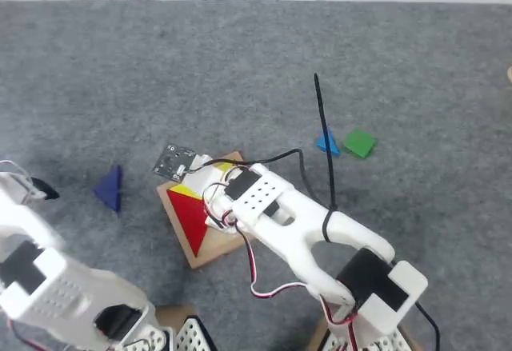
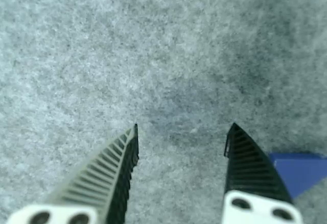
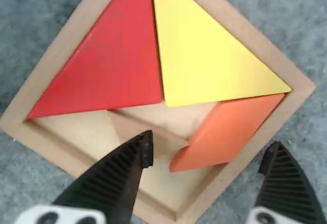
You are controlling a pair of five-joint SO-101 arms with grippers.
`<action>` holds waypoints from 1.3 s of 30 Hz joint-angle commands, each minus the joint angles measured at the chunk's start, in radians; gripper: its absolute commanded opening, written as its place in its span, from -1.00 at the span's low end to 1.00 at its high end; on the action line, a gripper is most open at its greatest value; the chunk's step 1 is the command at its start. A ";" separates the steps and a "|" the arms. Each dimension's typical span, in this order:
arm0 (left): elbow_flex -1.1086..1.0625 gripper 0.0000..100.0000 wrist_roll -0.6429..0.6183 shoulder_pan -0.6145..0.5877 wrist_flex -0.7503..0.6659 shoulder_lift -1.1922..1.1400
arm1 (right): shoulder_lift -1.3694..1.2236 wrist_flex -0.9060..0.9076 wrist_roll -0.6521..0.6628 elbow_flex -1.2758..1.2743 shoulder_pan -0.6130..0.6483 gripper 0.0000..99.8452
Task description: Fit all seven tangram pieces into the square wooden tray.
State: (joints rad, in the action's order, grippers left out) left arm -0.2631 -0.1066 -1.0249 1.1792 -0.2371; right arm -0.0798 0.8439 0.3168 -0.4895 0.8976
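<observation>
Right gripper (image 3: pixel 212 142) spread wide above square wooden tray (image 3: pixel 64 48), smooth red triangle (image 3: pixel 112 66) and yellow triangle (image 3: pixel 204 55) inside; left gripper (image 2: pixel 184 127) likewise spread over fuzzy grey surface (image 2: pixel 153 40)

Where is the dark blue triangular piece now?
High view: the dark blue triangular piece lies left of the square wooden tray, beside the left gripper.

Right arm (image 1: pixel 296 231) overhangs the tray (image 1: pixel 194 257); open carpet (image 1: pixel 240 71) rings the navy triangle (image 1: pixel 110 187).

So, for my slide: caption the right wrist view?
Open right gripper above square wooden tray holding red triangle, yellow triangle, orange parallelogram.
</observation>
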 commanded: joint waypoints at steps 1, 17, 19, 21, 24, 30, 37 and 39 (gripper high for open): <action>0.002 -0.47 0.009 0.011 -0.008 0.058 | 0.013 -0.019 -0.012 0.074 -0.015 -0.33; -0.010 -0.47 0.009 0.009 -0.008 0.064 | -0.097 -0.038 -0.046 0.118 -0.070 -0.33; -0.012 -0.47 0.009 0.009 -0.008 0.064 | -0.120 -0.027 -0.046 0.133 -0.071 -0.33; -0.012 -0.47 0.009 0.009 -0.012 0.064 | -0.119 0.005 -0.046 0.143 -0.070 -0.33; -0.012 -0.47 0.009 0.011 -0.012 0.064 | -0.093 0.035 -0.048 0.137 -0.077 -0.33; -0.012 -0.47 0.009 0.011 -0.014 0.064 | -0.041 0.045 -0.048 0.077 -0.119 -0.33; -0.012 -0.47 0.009 0.011 -0.014 0.064 | 0.061 0.044 -0.048 -0.037 -0.085 -0.33; -0.012 -0.47 0.009 0.011 -0.014 0.064 | 0.101 0.045 -0.051 -0.061 -0.065 -0.33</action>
State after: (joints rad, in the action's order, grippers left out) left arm -0.2800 -0.1066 -1.0249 1.1792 -0.2371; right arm -0.0813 0.8823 0.2770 -0.5401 0.8055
